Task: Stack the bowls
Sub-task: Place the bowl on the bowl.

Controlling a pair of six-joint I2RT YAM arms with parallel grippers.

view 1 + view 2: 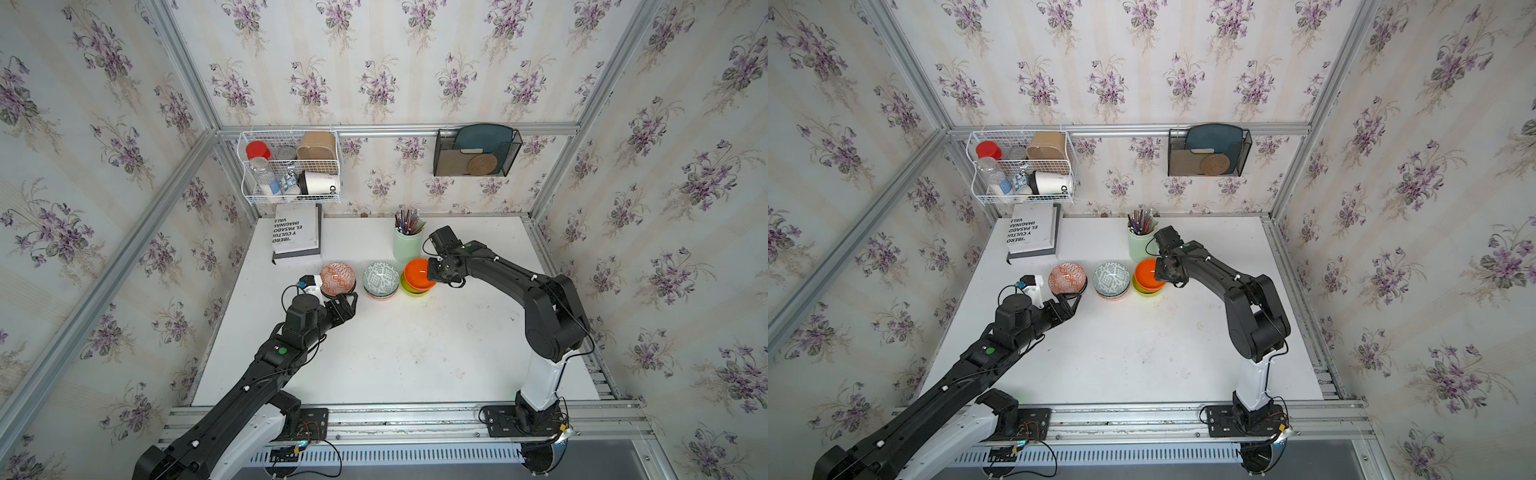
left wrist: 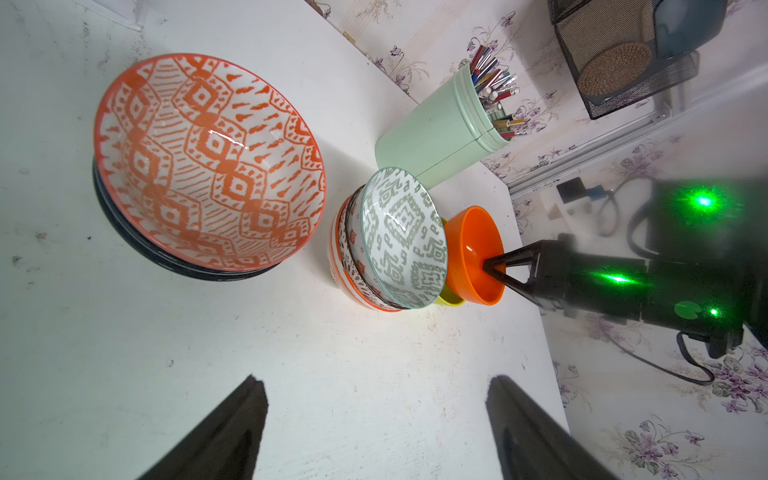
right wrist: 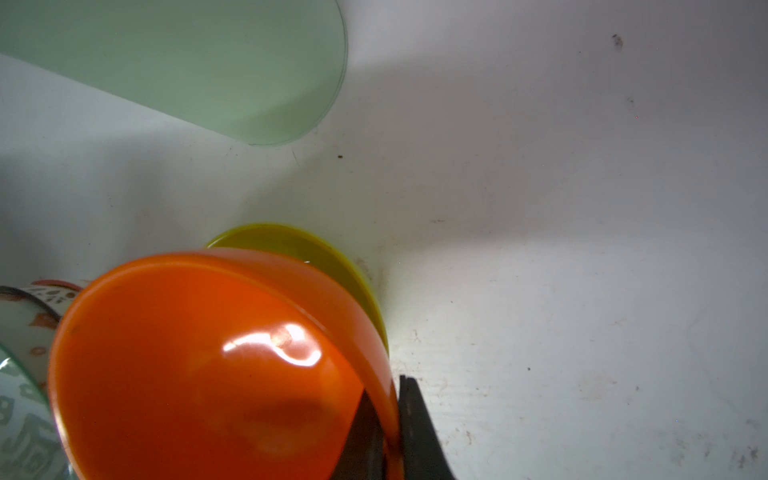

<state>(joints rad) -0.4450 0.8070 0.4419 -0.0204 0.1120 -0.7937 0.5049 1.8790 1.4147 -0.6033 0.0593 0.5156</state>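
L arm [image 1: 266,365] stretches fwd from its base at the near edge, long and low, wrist rolled w/ the cam to one side. L gripper [image 1: 342,296] has jaws spread wide, nothing betw. them [image 2: 374,380]. R arm [image 1: 540,299] rises from its base, elbow high, forearm sloping down and away. R gripper [image 1: 432,271] is pinched tight on the orange bowl [image 1: 417,270] rim: one finger [image 3: 361,436] inside, the other outside the wall.
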